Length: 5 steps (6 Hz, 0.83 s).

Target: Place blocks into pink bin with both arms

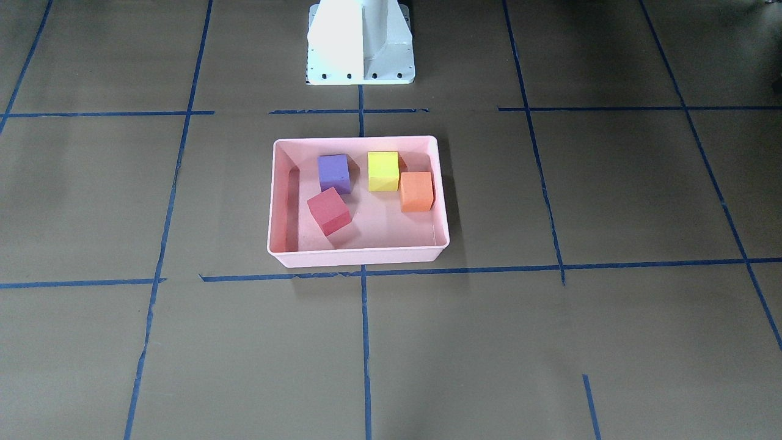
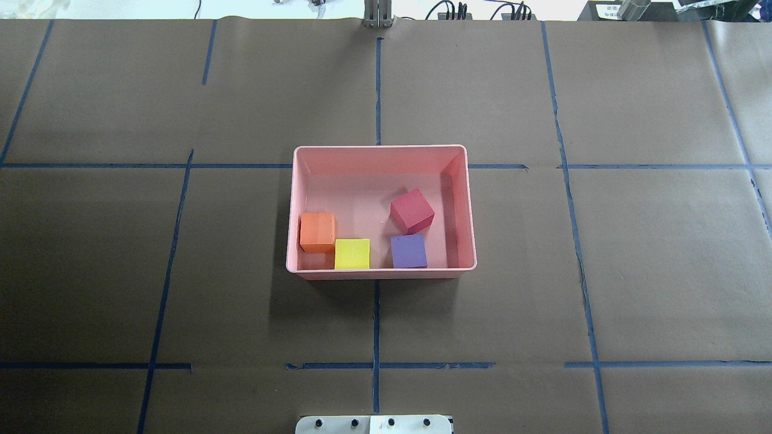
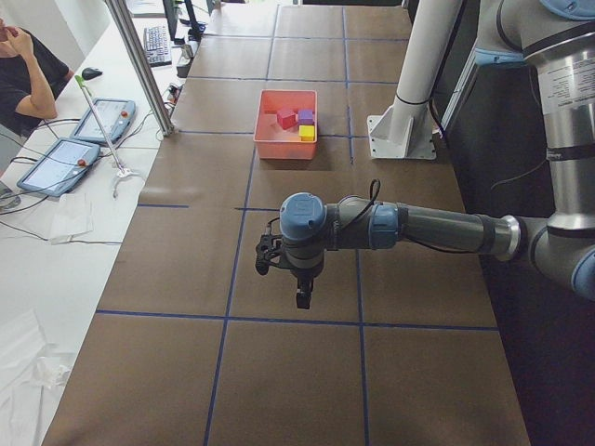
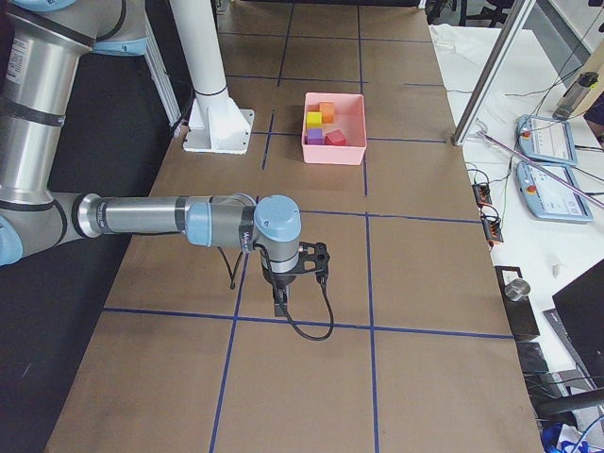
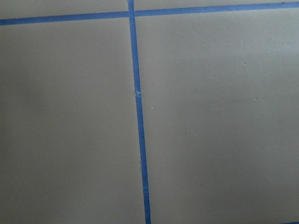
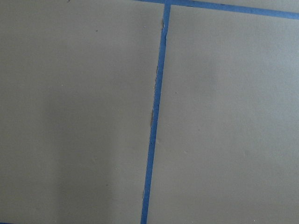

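Note:
The pink bin (image 1: 360, 260) sits mid-table, also in the overhead view (image 2: 380, 274). Inside it lie the purple block (image 1: 334, 173), the yellow-green block (image 1: 383, 170), the orange block (image 1: 416, 190) and the red block (image 1: 328, 211), which is turned at an angle. My left gripper (image 3: 301, 294) shows only in the exterior left view, hanging over bare table far from the bin. My right gripper (image 4: 279, 302) shows only in the exterior right view, likewise far from the bin. I cannot tell whether either is open or shut. Both wrist views show only brown paper and blue tape.
The white pedestal base (image 1: 360, 43) stands behind the bin. Blue tape lines grid the brown table cover. An operator (image 3: 28, 65) sits beyond the far edge with tablets (image 3: 102, 121) and a metal post (image 3: 139, 65) nearby.

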Each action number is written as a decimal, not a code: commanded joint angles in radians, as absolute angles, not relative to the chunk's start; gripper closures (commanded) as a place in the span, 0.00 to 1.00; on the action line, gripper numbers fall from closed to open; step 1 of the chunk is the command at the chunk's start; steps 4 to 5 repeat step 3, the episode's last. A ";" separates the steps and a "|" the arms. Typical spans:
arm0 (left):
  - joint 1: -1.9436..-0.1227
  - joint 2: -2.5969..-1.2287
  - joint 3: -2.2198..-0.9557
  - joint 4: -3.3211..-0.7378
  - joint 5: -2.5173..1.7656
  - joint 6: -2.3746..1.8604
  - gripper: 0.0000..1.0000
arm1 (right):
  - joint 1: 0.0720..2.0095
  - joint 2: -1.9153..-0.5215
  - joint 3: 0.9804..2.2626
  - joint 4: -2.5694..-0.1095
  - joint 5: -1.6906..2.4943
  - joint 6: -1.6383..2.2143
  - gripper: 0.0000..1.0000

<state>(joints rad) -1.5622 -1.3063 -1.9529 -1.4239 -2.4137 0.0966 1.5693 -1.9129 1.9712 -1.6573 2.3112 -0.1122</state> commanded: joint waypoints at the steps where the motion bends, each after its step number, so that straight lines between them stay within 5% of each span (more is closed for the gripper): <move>1: -1.562 -1.308 -1.938 -1.420 -2.396 0.097 0.00 | 1.569 -1.921 1.970 -1.660 2.310 -0.114 0.00; 5: -1.565 -1.304 -1.953 -1.408 -2.324 0.097 0.00 | 1.569 -1.921 1.970 -1.664 2.322 -0.112 0.00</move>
